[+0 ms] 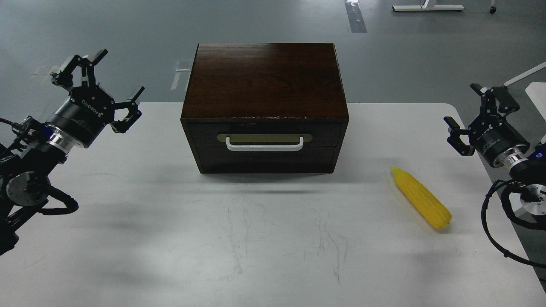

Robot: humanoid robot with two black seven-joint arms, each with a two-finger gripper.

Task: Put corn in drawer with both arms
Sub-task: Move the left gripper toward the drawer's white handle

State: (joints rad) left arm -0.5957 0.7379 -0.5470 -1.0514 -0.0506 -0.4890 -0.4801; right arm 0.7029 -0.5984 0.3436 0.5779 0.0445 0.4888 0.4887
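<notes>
The yellow corn (421, 197) lies on the white table at the right, its pointed end toward the cabinet. The dark brown drawer (264, 147) is shut in the front of the box-like cabinet (264, 81), with a white bar handle (264, 145) on a brass plate. My left gripper (103, 83) hovers open at the far left, level with the cabinet and well apart from it, holding nothing. At the right edge my right gripper (464, 113) is open and empty, above and to the right of the corn.
The white table (256, 238) stretches in front of the cabinet with faint scratch marks. Its right edge runs close behind my right arm. Grey floor lies beyond the table's far edge.
</notes>
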